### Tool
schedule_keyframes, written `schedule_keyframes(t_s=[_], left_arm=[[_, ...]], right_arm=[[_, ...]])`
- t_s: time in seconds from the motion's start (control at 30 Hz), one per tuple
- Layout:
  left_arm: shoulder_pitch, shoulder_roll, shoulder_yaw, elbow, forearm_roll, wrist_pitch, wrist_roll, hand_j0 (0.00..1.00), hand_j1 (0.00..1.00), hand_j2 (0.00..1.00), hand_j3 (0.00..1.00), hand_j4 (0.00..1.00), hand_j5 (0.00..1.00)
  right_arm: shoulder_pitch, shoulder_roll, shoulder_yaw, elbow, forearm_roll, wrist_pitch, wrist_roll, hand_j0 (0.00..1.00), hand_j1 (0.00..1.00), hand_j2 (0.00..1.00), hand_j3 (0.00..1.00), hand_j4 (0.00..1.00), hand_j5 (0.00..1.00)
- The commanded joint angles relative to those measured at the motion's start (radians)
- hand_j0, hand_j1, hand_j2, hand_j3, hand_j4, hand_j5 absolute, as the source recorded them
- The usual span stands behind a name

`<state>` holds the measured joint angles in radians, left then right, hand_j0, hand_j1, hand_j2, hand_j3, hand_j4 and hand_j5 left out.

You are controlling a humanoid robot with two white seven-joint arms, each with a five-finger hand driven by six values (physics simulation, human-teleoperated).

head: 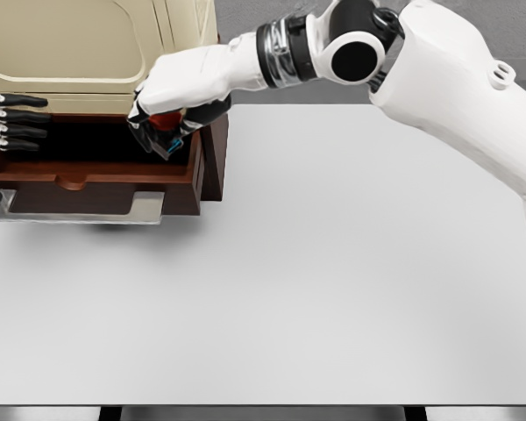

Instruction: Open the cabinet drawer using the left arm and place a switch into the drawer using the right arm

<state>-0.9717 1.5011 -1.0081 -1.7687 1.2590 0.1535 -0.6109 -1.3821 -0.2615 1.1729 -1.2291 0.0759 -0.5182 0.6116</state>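
The cabinet's dark brown drawer [114, 175] stands pulled out at the upper left, its inside dark. My right hand [162, 123] reaches across from the right and hovers over the drawer's right end, fingers curled around the switch [168, 133], a small red, black and blue device. Its lower blue edge dips toward the drawer opening. My left hand [13, 123] shows at the left edge beside the drawer, black fingers stretched out and holding nothing.
The beige cabinet body [88, 44] rises behind the drawer. A grey metal handle plate [88, 209] juts from the drawer front. The white table [333, 289] spreads to the right and front.
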Motion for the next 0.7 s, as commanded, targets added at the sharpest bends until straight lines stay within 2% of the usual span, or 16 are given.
schedule_keyframes(t_s=[0.0,0.1,0.23,0.27,0.33,0.67], left_arm=[[0.001,-0.008,0.003,0.0,0.011,0.0,0.0,1.0,1.0,1.0,1.0,1.0,1.0],[-0.015,-0.018,0.003,0.002,0.011,0.001,0.0,1.0,1.0,1.0,1.0,1.0,1.0],[-0.022,-0.019,0.006,0.002,0.011,0.001,0.0,1.0,1.0,1.0,1.0,1.0,1.0],[-0.022,-0.019,0.006,0.0,0.011,0.001,0.0,1.0,1.0,1.0,1.0,1.0,1.0],[-0.022,-0.018,0.006,0.002,0.011,0.003,0.0,1.0,1.0,1.0,1.0,1.0,1.0],[-0.031,-0.019,0.01,0.002,0.011,0.005,0.0,1.0,1.0,1.0,1.0,1.0,1.0]], right_arm=[[0.0,0.028,0.013,0.054,-0.004,-0.003,-0.001,0.48,0.48,0.48,0.48,0.48,0.48],[-0.002,0.05,0.013,0.112,-0.002,-0.017,-0.001,0.48,0.48,0.48,0.48,0.48,0.48],[-0.002,0.073,0.014,0.122,-0.002,-0.016,-0.001,0.48,0.48,0.48,0.48,0.48,0.48],[-0.002,0.076,0.014,0.128,-0.002,-0.016,-0.001,0.53,0.53,0.53,0.53,0.53,0.53],[-0.002,0.077,0.011,0.128,-0.005,-0.008,-0.001,1.0,1.0,1.0,1.0,1.0,1.0],[-0.008,0.067,0.013,0.102,-0.002,-0.092,-0.001,1.0,1.0,1.0,1.0,1.0,1.0]])
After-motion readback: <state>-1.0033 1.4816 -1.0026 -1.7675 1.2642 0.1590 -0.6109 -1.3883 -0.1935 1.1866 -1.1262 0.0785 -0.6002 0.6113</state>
